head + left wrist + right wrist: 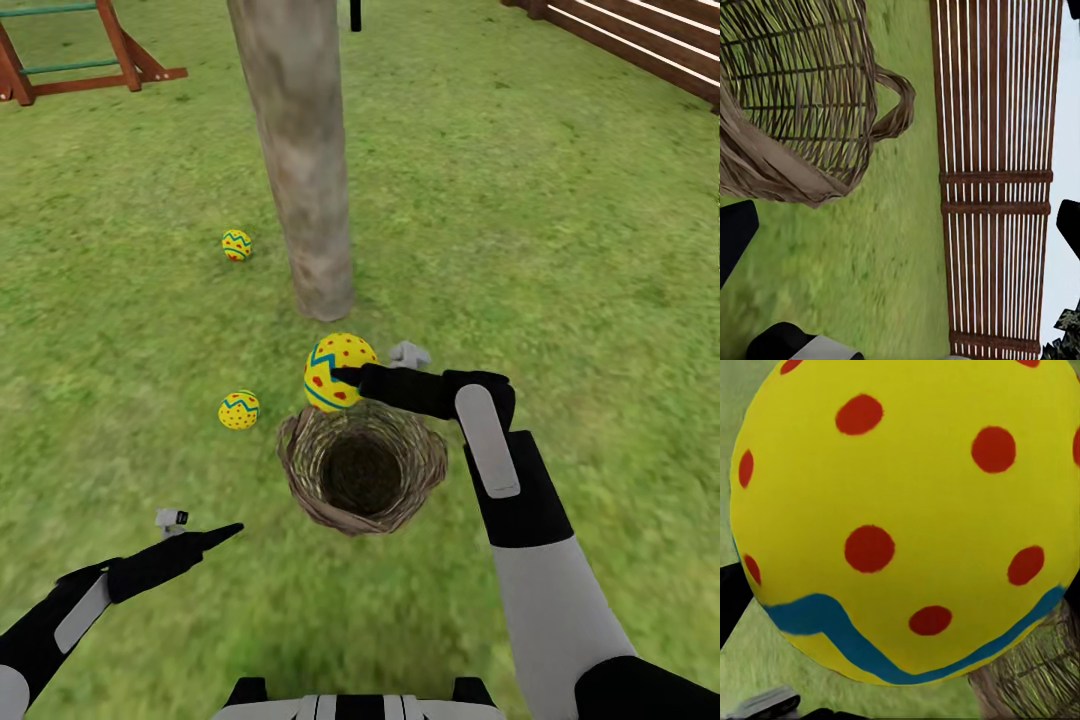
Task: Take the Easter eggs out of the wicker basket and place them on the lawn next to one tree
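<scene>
The right gripper (340, 377) has its jaws clamped on the third yellow, red-dotted Easter egg (338, 371), lifted just above the round brown wicker basket (362, 470), which looks empty. Two eggs (237, 244) (239, 410) lie on the green lawn (560, 260) near the grey-brown tree trunk (300, 150). Next, I judge: release it into the basket. The left gripper (225, 533) hovers nearby, jaws apart.

The scene is viewed from the head camera, looking forward and down over the lawn (560, 250) toward the tree (300, 160). The wicker basket (362, 470) is shared with the left wrist view – there seen close, sideways (fence behind). An Easter egg (907, 517) is framed very closely by the right wrist camera.
</scene>
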